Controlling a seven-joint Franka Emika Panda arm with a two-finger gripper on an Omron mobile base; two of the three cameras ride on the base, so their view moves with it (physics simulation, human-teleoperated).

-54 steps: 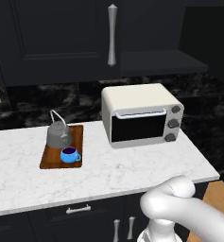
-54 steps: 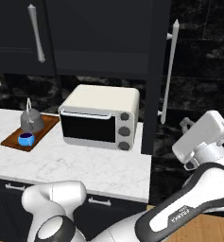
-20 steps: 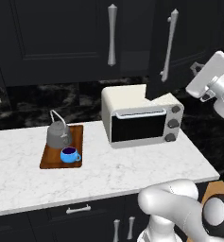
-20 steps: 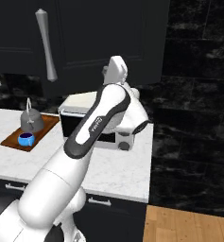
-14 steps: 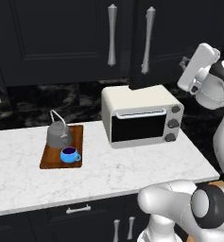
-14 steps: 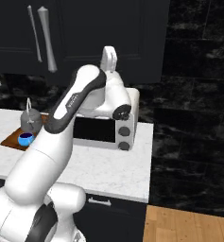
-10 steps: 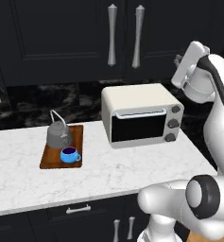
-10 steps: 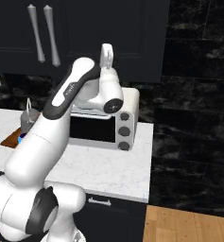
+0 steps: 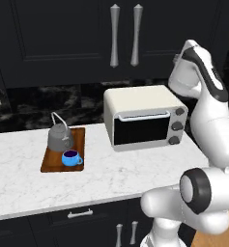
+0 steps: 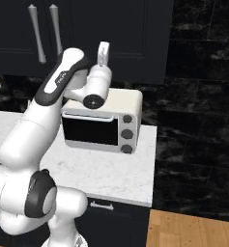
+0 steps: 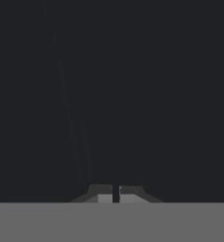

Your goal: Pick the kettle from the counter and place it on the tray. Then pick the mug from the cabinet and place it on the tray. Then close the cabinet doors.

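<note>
– What do I see by finish?
– The worktop (image 9: 19, 178) looks like polished white marble, the tray (image 9: 50, 162) brown wood, the kettle (image 9: 60, 138) dull grey metal.
– And higher up?
– Matt black cabinet doors (image 9: 63, 38) with satin silver handles (image 9: 114, 34); my gripper (image 10: 103, 52) is glossy white.

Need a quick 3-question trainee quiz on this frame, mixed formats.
1. True or false: the mug sits on the tray beside the kettle.
2. Multiple choice: the cabinet doors are A) both open, B) one open, C) both shut.
3. Fill in: the end effector points up at the cabinet front, above the ____.

Key
1. True: both are on the tray; the mug is nearer the counter edge.
2. C: the two handles stand side by side.
3. Toaster oven; the end effector's fingers are shut on nothing.
</note>
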